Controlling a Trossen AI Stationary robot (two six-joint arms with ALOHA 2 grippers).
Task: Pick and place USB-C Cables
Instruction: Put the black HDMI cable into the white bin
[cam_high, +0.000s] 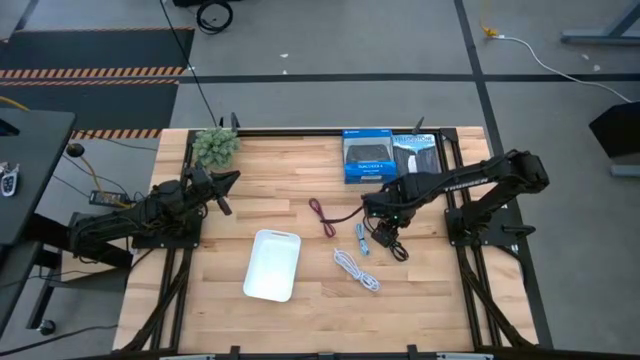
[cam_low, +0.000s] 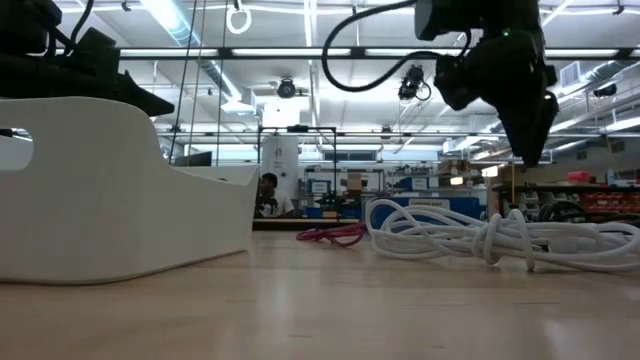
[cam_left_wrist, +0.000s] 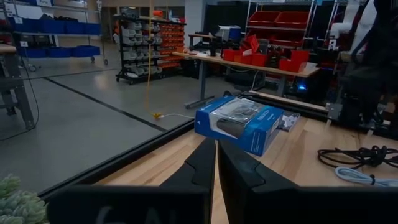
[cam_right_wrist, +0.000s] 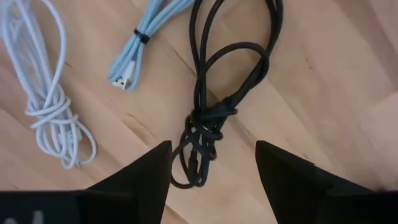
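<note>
Four coiled cables lie flat on the wooden table: a dark red one (cam_high: 322, 216), a light-blue one (cam_high: 362, 238), a white one (cam_high: 357, 270) and a black one (cam_high: 396, 243). My right gripper (cam_high: 386, 226) hangs open above the black cable (cam_right_wrist: 208, 118), pointing down. One finger stands on each side of the cable's knotted end, and it touches nothing. In the low view it (cam_low: 526, 125) is well above the white cable (cam_low: 480, 235). My left gripper (cam_high: 224, 190) waits shut at the table's left side, in the air.
A white tray (cam_high: 273, 264) sits left of the cables, near the table's middle. Two blue product boxes (cam_high: 367, 157) stand at the far edge, one with a paler front (cam_high: 415, 155). A small green plant (cam_high: 215, 146) is at the far left corner. Bare wood lies between tray and cables.
</note>
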